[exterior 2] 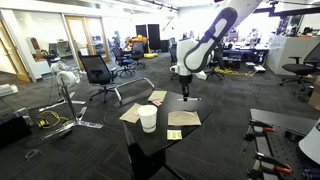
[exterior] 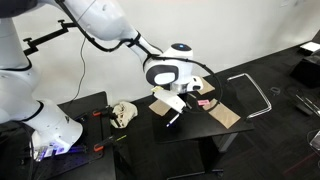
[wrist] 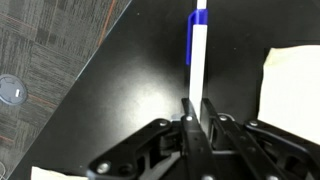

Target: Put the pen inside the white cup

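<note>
White plastic makes up the barrel of the pen (wrist: 198,65), with a blue cap and a blue clip at its far end. In the wrist view the pen is pinched between the jaws, which are drawn in narrow around its lower end. From them it runs straight out toward 12 o'clock, over the black counter (wrist: 130,90). The grip is at the end opposite the cap, so most of the barrel sticks out beyond the jaws. Whether the capped end touches the counter cannot be told.

At 3 o'clock of the pen lies a tan paper sheet (wrist: 292,80), apart from the barrel. The corner of another pale sheet (wrist: 60,172) shows at 7 o'clock. Grey carpet (wrist: 40,50) fills the view toward 9 o'clock, past the counter's edge.

In an exterior view the white cup (exterior 2: 148,118) stands upright on the counter, at about 8 o'clock of the jaws and apart from them. The pen is outside the cup, not over its mouth. One tan sheet (exterior 2: 184,118) lies at 3 o'clock of the cup, and another one (exterior 2: 131,114) lies just beside it at 9 o'clock. In both exterior views the white robot arm (exterior: 165,72) reaches down over the counter, and there the pen is small but can be made out.
</note>
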